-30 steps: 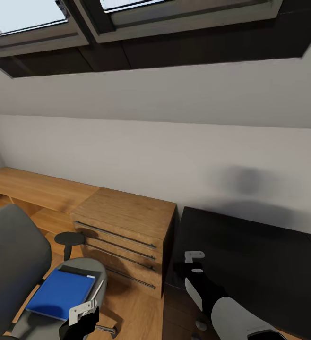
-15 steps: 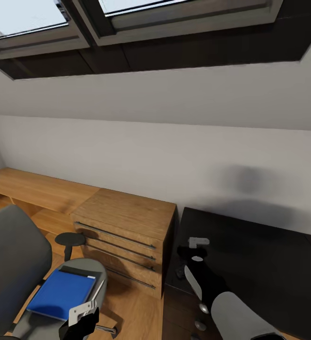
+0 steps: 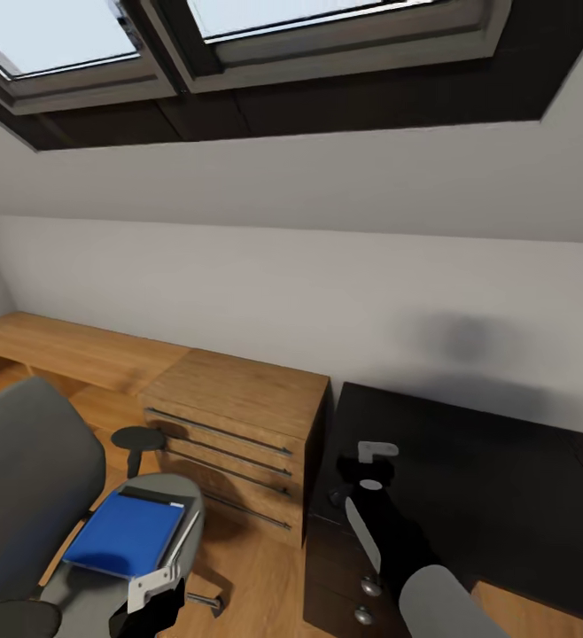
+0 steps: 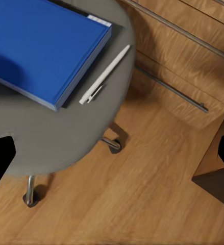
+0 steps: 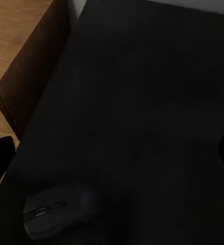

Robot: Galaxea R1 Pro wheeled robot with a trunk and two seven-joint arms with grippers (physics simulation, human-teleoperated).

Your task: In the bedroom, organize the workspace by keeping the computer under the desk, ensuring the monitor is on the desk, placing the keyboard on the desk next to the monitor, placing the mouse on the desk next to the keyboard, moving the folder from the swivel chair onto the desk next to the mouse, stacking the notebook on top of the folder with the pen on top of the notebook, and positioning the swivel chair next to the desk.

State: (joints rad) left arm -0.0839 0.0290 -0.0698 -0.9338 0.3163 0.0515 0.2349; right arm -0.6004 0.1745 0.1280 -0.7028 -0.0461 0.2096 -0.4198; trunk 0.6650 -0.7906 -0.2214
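The left gripper [image 3: 154, 589], open and empty, hangs over the chair [image 3: 26, 478] seat's front edge. Just beyond lie the folder [image 3: 125, 534] and pen [image 4: 104, 74]. The right gripper [image 3: 376, 454], open, hovers over the desk [image 3: 504, 496], the mouse [image 5: 55, 210] beneath.

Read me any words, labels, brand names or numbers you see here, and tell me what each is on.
No readable text in these views.
folder: plain blue cover, no label.
pen: plain white, no print.
mouse: dark and dim; no logo can be made out.
desk: bare black top, no markings.
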